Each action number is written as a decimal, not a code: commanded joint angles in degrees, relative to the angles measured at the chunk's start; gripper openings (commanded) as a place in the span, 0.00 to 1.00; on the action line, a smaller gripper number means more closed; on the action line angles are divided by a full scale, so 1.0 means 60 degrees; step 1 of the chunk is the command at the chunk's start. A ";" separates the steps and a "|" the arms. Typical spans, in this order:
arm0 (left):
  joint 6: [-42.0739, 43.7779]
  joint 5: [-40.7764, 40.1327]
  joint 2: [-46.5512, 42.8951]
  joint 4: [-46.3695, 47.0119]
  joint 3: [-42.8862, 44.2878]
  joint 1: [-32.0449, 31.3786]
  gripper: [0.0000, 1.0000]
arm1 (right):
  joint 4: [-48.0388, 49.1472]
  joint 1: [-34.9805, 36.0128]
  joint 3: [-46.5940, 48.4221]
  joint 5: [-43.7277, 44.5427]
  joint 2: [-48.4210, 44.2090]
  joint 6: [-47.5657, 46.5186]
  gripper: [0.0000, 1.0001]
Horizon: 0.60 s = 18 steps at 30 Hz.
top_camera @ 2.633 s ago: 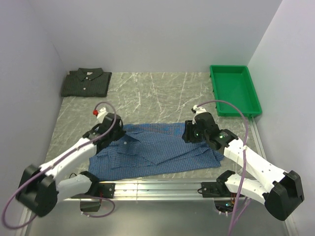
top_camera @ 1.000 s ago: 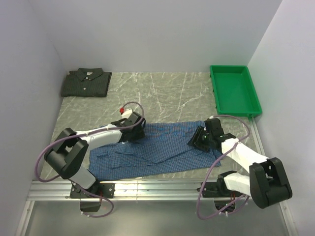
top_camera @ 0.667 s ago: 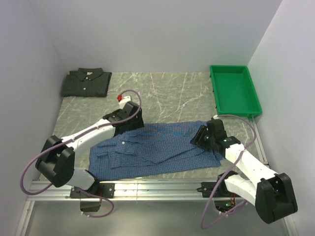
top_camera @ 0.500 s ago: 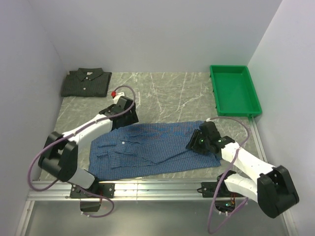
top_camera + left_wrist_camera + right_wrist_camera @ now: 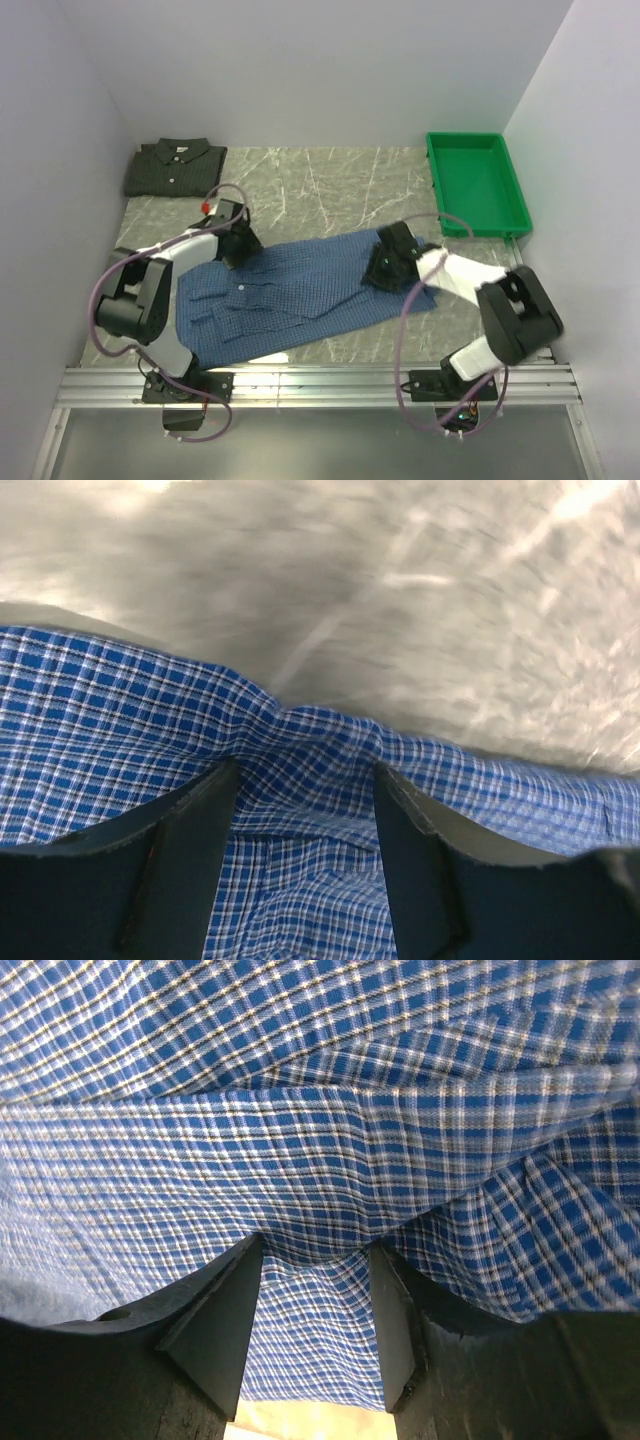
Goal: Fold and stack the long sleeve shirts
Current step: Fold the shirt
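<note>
The blue checked long sleeve shirt (image 5: 310, 290) lies spread out, slanted across the middle of the table. My left gripper (image 5: 240, 252) presses on its upper left edge near the collar, and my right gripper (image 5: 383, 270) presses on its right part. In the left wrist view the gripper (image 5: 307, 770) is open, with rucked blue cloth (image 5: 120, 710) between its fingers. The right wrist view shows the gripper (image 5: 316, 1245) open over blue cloth (image 5: 300, 1110) too. A dark green-grey shirt (image 5: 175, 167) lies folded at the back left.
A green plastic tray (image 5: 478, 185) stands at the back right, against the right wall. Grey marble tabletop (image 5: 330, 190) shows behind the blue shirt. Walls close in the left, back and right sides. A metal rail (image 5: 320, 382) runs along the near edge.
Both grippers have moved down onto the cloth. The blue shirt slid and turned with them, its right end now farther back.
</note>
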 commanded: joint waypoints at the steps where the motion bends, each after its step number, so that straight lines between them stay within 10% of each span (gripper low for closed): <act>1: -0.0846 0.0783 -0.0678 0.0155 -0.1065 0.0591 0.64 | -0.0041 -0.0277 0.1412 0.1059 0.1582 -0.1293 0.55; 12: -0.2108 0.2237 -0.4881 -0.0017 -0.4304 0.0770 0.68 | -0.2574 -0.0747 1.0259 0.1926 0.6680 -0.4652 0.55; 18: -0.0673 0.1697 -0.6435 -0.1071 -0.3355 0.0579 0.74 | -0.0869 -0.0761 0.9053 -0.0445 0.4831 -0.4288 0.55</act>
